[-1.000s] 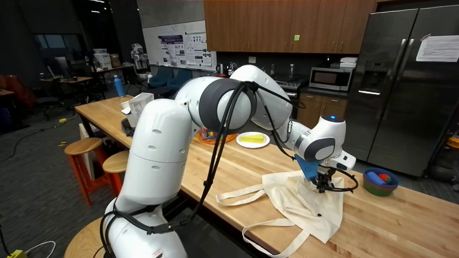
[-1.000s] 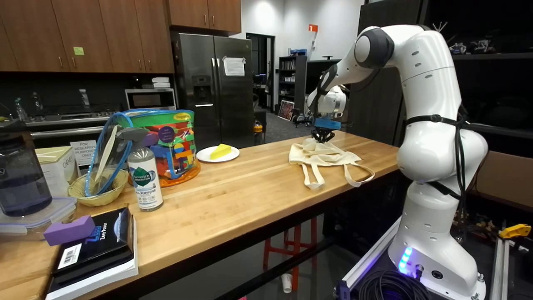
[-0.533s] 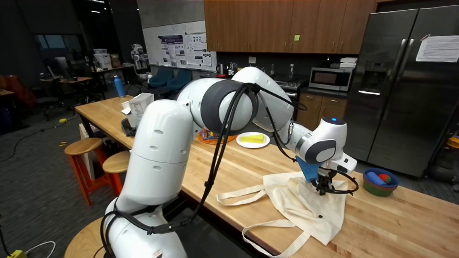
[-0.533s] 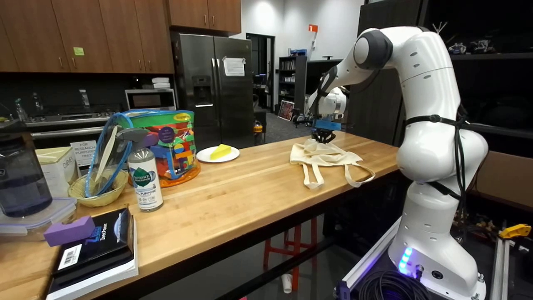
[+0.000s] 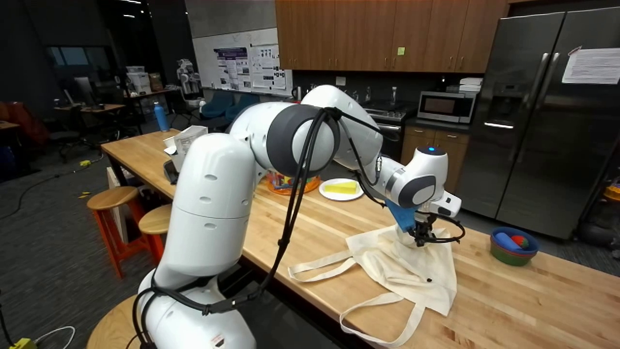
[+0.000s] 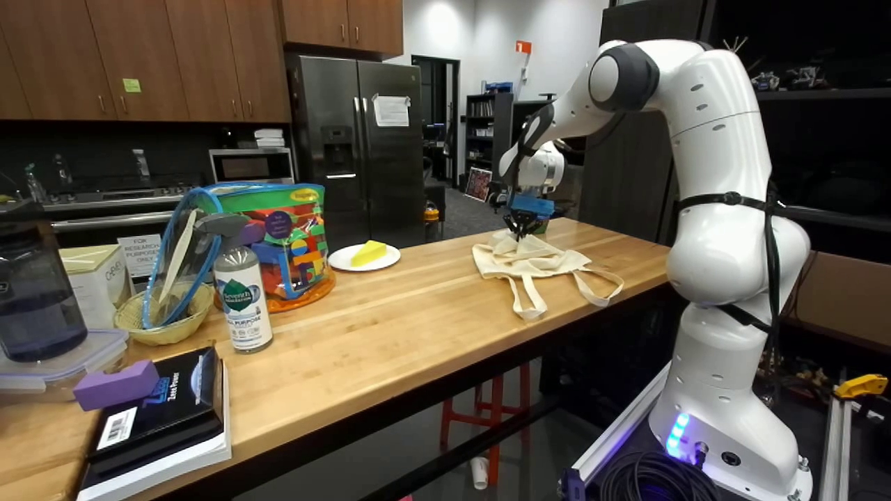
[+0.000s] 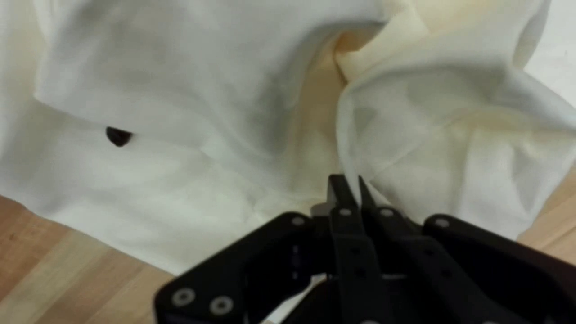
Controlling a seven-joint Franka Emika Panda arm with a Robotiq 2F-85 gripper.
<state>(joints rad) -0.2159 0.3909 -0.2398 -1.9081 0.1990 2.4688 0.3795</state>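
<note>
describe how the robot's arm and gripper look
The arm is glossy white, rounded, with dark grey bands, black cables strapped along it and a small blue light. The gripper is black with slim fingers and round grey screw heads, a blue piece above it.

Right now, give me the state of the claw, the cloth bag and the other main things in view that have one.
Cloth bag, rumpled, lying mostly flat, one fold pinched.
Claw, shut on that fold.
White plate, bearing a yellow wedge.
Bowls, nested, not empty.
Cleaner bottle, upright.
Fridge, doors shut.
Microwave, door shut.
Cupboards, shut.
</note>
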